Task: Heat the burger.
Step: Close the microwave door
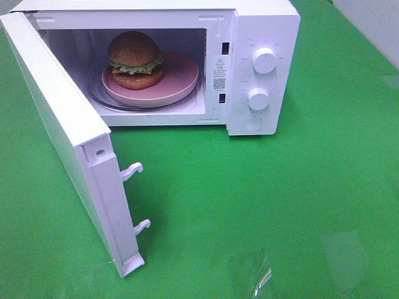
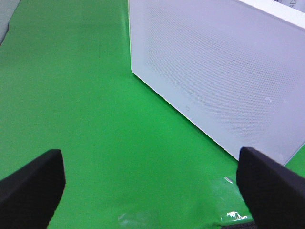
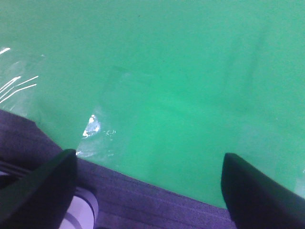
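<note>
There's the burger (image 1: pixel 135 59), sitting on the pink plate (image 1: pixel 182 81) inside the microwave (image 1: pixel 265 25), door (image 1: pixel 56 118) swung wide open. Over the green tabletop (image 2: pixel 71 95) beside that door, the left hand (image 2: pixel 150 164) is spread and empty. The right hand (image 3: pixel 150 162) is spread too, nothing between its fingers.

The print around the knobs (image 1: pixel 264 61) of the microwave (image 1: pixel 262 25) and on its sticker (image 1: pixel 219 72) is too small to read. The burger (image 1: pixel 134 57) hides part of the pink plate (image 1: pixel 181 78). Picture edges cut off the fingers of my left gripper (image 2: pixel 148 155) and my right gripper (image 3: pixel 150 155).
</note>
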Controlling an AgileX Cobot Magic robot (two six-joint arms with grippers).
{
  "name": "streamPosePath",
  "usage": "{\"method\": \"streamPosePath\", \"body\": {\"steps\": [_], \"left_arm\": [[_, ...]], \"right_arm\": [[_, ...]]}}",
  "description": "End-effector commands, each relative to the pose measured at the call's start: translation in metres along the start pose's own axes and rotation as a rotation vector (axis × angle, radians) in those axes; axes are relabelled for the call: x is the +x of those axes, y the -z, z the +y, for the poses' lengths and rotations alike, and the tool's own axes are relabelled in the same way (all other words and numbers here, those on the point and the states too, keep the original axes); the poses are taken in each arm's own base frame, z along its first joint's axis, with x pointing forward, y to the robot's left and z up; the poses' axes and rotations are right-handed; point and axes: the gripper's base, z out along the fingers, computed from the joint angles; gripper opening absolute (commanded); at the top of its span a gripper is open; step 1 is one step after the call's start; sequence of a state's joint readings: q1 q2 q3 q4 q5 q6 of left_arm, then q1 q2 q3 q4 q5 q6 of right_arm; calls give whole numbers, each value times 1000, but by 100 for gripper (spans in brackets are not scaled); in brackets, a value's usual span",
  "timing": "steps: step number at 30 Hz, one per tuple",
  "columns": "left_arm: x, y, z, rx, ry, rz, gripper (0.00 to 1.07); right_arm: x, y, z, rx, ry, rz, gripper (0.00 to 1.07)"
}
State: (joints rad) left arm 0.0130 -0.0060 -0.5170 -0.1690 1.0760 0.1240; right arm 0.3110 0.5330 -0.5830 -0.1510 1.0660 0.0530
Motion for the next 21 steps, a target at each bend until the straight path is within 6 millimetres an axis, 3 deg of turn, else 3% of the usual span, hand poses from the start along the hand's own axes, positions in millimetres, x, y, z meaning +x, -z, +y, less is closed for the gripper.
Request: {"method": "streamPosePath", "body": {"steps": [1, 7, 9, 21], "left_arm": [[0, 0, -1, 3, 4, -4, 89], [0, 0, -1, 3, 4, -4, 89], [0, 0, -1, 3, 4, -4, 89], [0, 0, -1, 3, 4, -4, 89]], "right_arm": [[6, 3, -2, 14, -39, -28, 81], [26, 17, -8, 97, -130, -168, 77], [36, 28, -7, 120, -181, -285, 75], [65, 48, 2, 191, -250, -534, 75]]}}
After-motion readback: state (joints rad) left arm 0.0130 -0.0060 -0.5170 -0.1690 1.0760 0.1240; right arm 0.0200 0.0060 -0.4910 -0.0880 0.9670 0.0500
